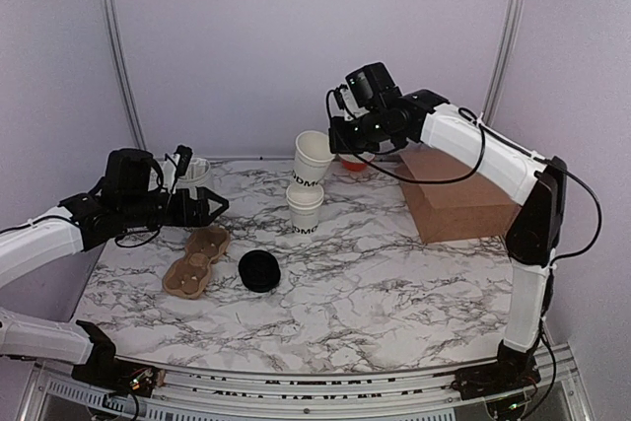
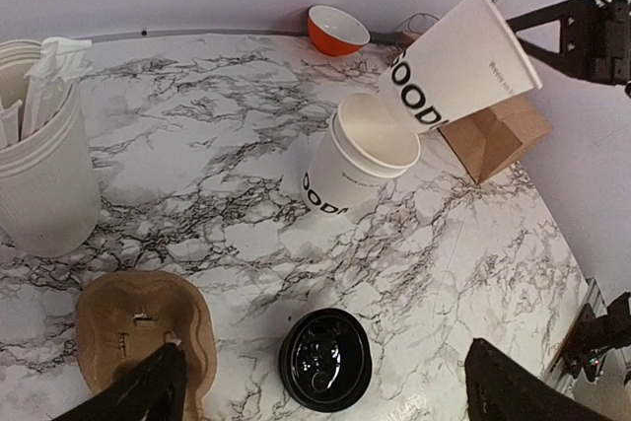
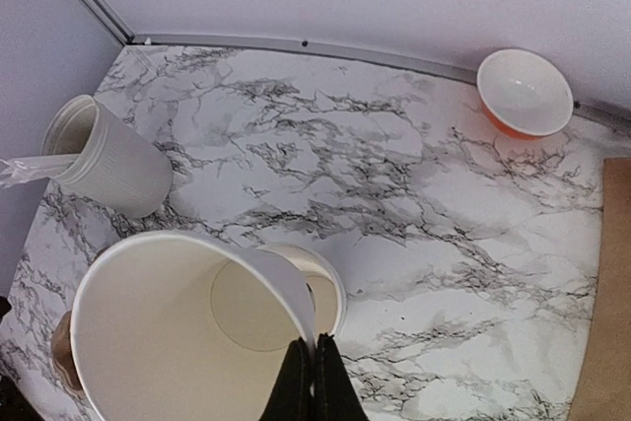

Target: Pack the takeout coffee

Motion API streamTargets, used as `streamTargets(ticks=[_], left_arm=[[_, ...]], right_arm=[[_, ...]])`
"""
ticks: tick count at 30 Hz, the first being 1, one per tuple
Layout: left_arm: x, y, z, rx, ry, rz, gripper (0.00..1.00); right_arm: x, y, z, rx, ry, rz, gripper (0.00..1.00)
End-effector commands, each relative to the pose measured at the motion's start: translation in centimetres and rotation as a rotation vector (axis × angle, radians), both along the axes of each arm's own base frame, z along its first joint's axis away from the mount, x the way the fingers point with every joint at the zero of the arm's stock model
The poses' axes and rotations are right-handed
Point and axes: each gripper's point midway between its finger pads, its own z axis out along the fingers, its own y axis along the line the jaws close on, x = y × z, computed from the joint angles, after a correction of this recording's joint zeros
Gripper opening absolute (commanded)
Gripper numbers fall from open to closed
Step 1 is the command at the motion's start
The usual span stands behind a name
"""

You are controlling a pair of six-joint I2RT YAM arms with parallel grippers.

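Lettering "OOD" shows on standing cup (image 2: 357,163) and lifted cup (image 2: 463,56) in right jaws.

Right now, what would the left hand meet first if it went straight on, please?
Probably the standing white cup; the left hand points at it, seemingly passing above the black lid.

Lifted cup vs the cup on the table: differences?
The lifted cup hangs in the air, its rim pinched by the right claw; the table cup stands on the table. The lifted cup tilts; the table cup is upright. Both are white, lidless, with black lettering.
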Motion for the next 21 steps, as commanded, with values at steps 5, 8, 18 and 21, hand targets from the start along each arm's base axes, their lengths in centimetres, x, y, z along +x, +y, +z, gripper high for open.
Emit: streamTargets(ticks=[5,8,18,21], left_arm=[[-1.3,-1.9,-2.4,0.091,0.103,0.033,0.99],[-2.2,-2.2,-4.5,0.135,0.174,0.05,0.95],[-3.0,-3.9,-9.3,0.282,0.281,0.099,0.73],[-2.5,-3.7,-10.2,0.325,0.284,0.141,0.66]], right_arm=[[-3.9,-4.6,4.9,-0.013,-0.087,0.008,0.0],[-6.3,-5.8,2.7,-0.038,-0.037,0.036,0.0],[-11.9,-7.4,-5.9,-0.139,0.098,0.081,0.0],[-12.1,-7.3,-7.1,-0.139,0.096,0.078,0.0]])
